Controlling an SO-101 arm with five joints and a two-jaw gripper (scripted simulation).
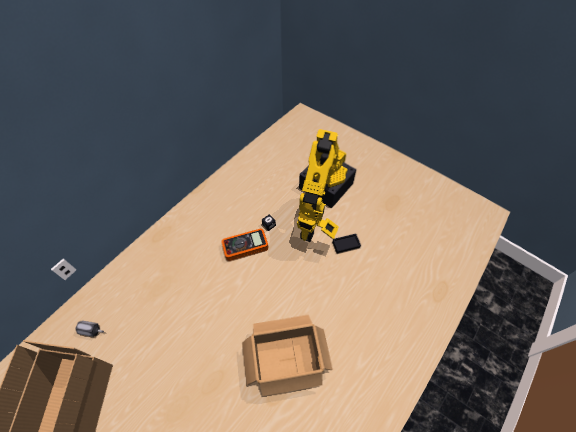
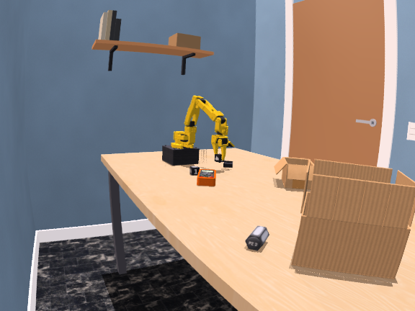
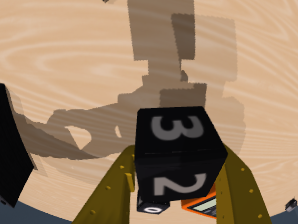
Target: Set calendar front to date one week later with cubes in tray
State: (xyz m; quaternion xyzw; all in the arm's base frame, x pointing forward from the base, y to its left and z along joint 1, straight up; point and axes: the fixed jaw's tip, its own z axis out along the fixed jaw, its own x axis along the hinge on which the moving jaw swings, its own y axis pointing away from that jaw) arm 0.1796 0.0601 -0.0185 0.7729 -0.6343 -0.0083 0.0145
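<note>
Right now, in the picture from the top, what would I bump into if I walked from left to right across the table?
Motor, meter, loose cube, end effector, tray.

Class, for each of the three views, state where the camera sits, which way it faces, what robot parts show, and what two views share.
Top: high above, facing down; the whole yellow arm shows.
Exterior: beyond the table's far end, facing back toward the arm, shown whole.
Wrist: on the arm's end, looking past the jaws at a black cube marked 3 and 2.
Shared: top and exterior both show the orange multimeter.
</note>
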